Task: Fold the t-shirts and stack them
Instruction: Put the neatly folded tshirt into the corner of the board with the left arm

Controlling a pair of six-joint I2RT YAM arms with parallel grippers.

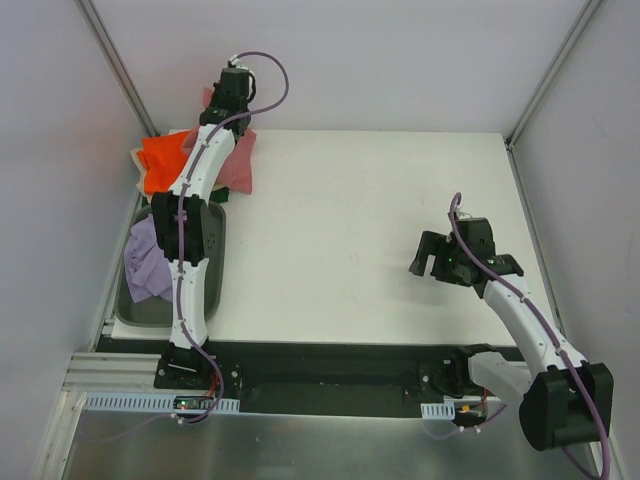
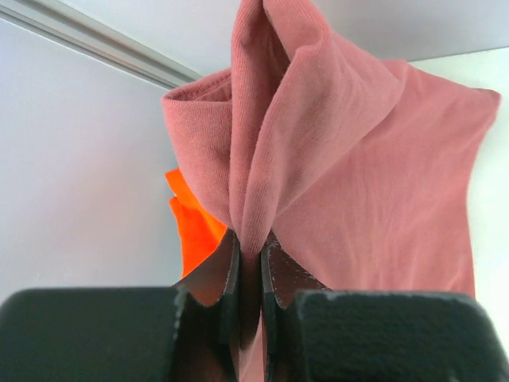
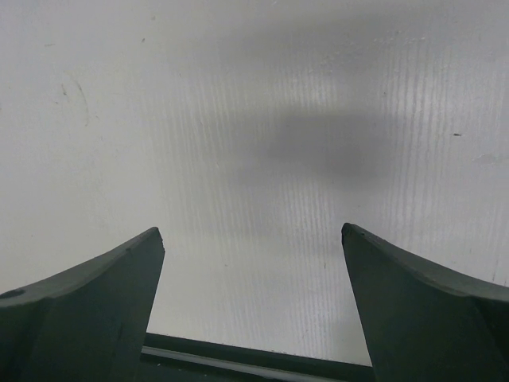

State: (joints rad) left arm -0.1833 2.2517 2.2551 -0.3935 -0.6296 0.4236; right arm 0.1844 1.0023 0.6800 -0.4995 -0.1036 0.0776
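Bin with lavender t-shirt inside; rose-red t-shirt in left hand

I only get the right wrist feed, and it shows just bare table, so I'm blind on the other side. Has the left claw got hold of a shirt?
Observer: Yes. The left claw is shut on a pinched fold of the rose-red shirt.
Operator: Whereabouts is that?
Observer: Near the far left corner of the table, right beside an orange shirt.
Operator: Any other shirts around?
Observer: A lavender shirt lies in the grey bin at the table's left edge.
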